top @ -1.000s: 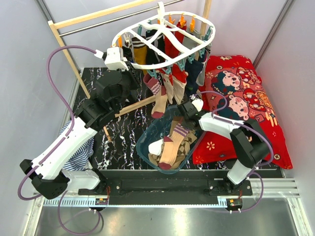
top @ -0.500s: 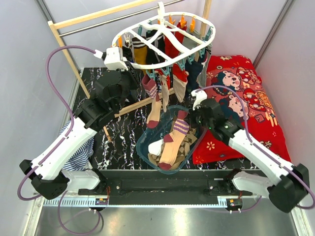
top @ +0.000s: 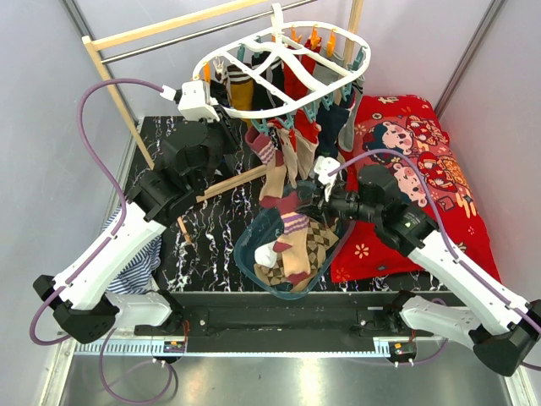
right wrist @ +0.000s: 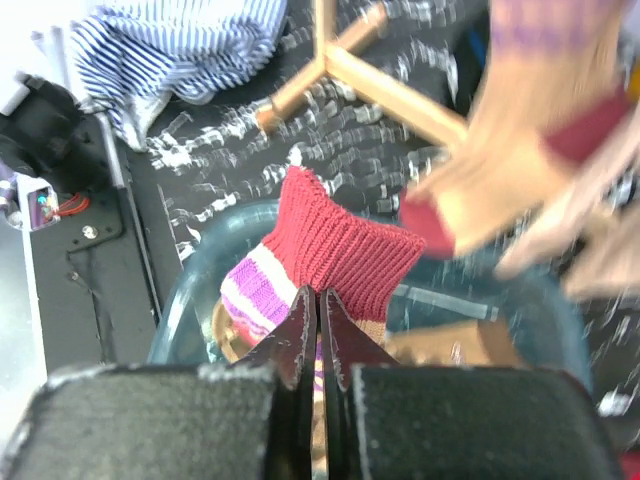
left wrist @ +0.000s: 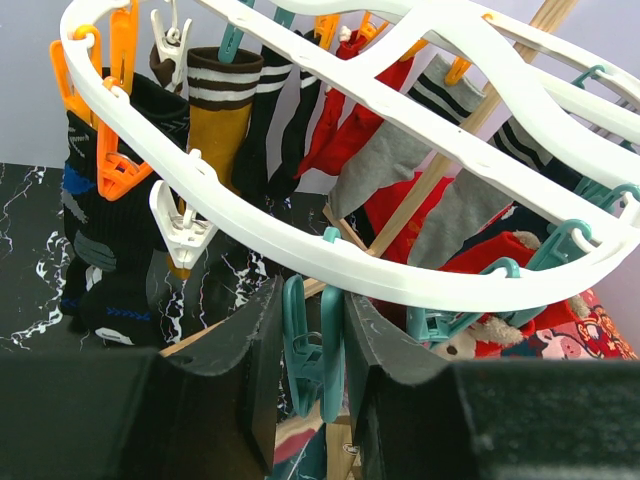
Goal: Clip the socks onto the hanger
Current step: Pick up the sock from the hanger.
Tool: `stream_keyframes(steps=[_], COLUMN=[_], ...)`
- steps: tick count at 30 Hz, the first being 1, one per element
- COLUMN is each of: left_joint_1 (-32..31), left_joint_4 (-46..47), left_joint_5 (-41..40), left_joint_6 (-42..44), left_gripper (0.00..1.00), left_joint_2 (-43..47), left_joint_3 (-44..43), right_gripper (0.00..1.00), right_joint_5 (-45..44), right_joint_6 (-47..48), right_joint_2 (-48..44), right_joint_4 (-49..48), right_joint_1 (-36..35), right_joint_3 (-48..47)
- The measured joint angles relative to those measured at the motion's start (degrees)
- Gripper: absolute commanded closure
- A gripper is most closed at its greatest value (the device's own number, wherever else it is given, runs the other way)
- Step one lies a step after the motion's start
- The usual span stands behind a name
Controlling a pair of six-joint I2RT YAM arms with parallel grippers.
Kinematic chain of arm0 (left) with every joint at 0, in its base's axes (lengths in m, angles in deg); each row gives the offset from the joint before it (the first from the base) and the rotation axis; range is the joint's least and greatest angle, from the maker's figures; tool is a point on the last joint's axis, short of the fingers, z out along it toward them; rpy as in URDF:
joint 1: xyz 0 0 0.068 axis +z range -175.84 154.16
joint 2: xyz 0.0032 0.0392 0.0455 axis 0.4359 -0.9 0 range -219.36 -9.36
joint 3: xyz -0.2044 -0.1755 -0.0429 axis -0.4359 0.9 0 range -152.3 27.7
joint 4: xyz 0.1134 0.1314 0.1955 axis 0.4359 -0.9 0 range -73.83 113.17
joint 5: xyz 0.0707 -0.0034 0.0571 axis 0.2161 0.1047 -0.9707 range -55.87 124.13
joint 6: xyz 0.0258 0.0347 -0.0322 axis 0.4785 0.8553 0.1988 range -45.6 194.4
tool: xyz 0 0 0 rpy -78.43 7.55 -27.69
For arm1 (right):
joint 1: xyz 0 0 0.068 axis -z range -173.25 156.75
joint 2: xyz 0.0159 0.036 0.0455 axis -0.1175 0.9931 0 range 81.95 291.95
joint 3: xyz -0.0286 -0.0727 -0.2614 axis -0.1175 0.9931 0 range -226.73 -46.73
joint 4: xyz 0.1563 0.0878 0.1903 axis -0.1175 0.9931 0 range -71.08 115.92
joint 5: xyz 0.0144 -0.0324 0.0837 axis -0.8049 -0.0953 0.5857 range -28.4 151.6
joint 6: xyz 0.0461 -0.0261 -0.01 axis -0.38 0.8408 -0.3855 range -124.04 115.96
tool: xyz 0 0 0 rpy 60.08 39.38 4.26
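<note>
Swung left, right gripper [right wrist: 320, 296] lifts striped sock [right wrist: 345, 245]; left gripper [left wrist: 310, 305] pinches teal clip [left wrist: 300, 362].

The right gripper [right wrist: 320, 300] pinches the dark red ribbed cuff of a sock [right wrist: 345, 245] between closed fingers; purple and white stripes run below the cuff. The sock hangs over a clear bluish tub [right wrist: 180, 310] on a black marbled table [right wrist: 230, 150]. To the left lie a blue-and-white striped cloth [right wrist: 180, 40] and joined wooden bars [right wrist: 350, 65]. On the far side, a tan sock [right wrist: 500, 170] with a red toe is blurred.
</note>
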Motion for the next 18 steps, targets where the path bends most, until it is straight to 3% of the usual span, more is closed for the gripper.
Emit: stream_keyframes(steps=[7,18], left_joint_1=[0.0,0.0], left_joint_4=[0.0,0.04], left_joint_5=[0.04,0.46], left_joint_6=[-0.28,-1.09], left_gripper=[1.0,1.0], left_joint_2=[0.11,1.03], left_joint_3=[-0.02,-0.02], right_gripper=[1.0,1.0], right_joint_5=[4.02,8.28], right_joint_6=[5.38,6.64], right_joint_2=[4.57,15.72], right_joint_4=[-3.58,-13.7], right_joint_1=[-2.05,-4.5], right_joint_3=[-8.37,-12.52])
